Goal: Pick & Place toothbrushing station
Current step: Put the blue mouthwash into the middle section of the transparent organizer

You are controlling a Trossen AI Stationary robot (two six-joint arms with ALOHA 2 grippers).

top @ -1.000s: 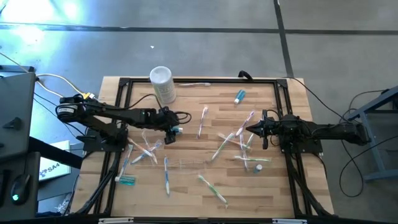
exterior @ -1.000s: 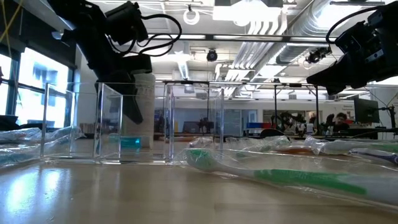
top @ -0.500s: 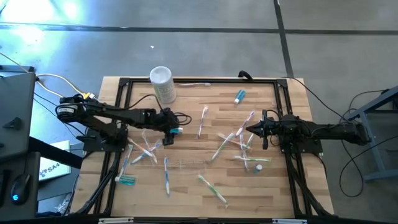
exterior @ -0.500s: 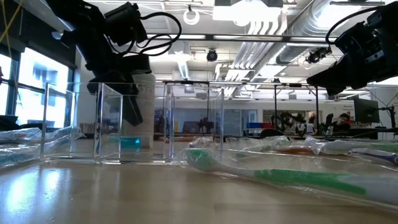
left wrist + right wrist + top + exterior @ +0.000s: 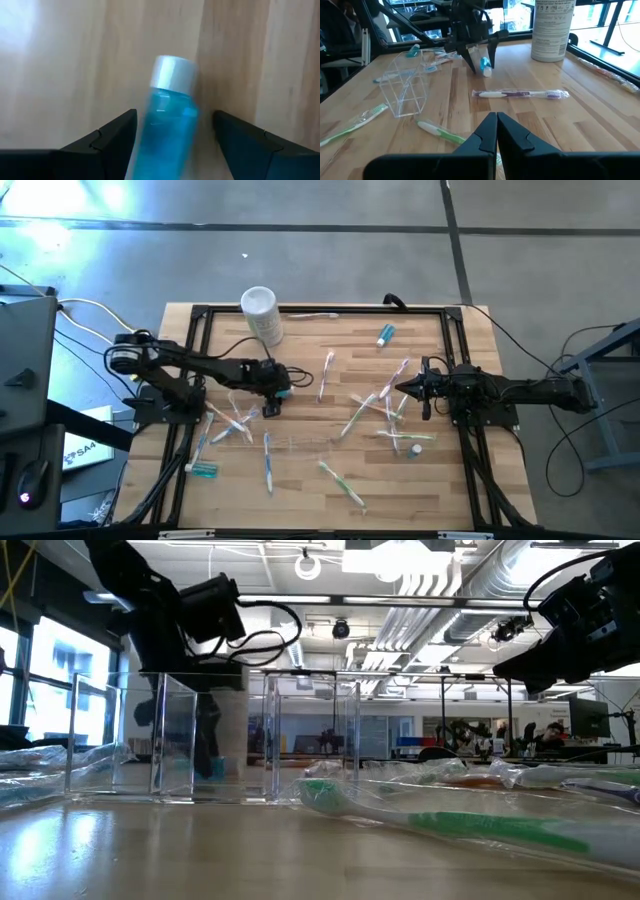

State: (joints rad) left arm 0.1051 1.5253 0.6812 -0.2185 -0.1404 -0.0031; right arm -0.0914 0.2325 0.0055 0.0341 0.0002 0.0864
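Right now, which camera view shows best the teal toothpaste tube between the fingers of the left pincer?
The left wrist view: the toothpaste tube fills it, between open fingers. The right wrist view shows it small; the high view, a speck; the low view shows only a bit of it.

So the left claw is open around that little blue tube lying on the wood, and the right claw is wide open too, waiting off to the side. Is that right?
Not quite. The right gripper is shut, its fingers pressed together, as the right wrist view shows. The rest holds: the left gripper is open, its fingers on either side of the toothpaste tube on the table.
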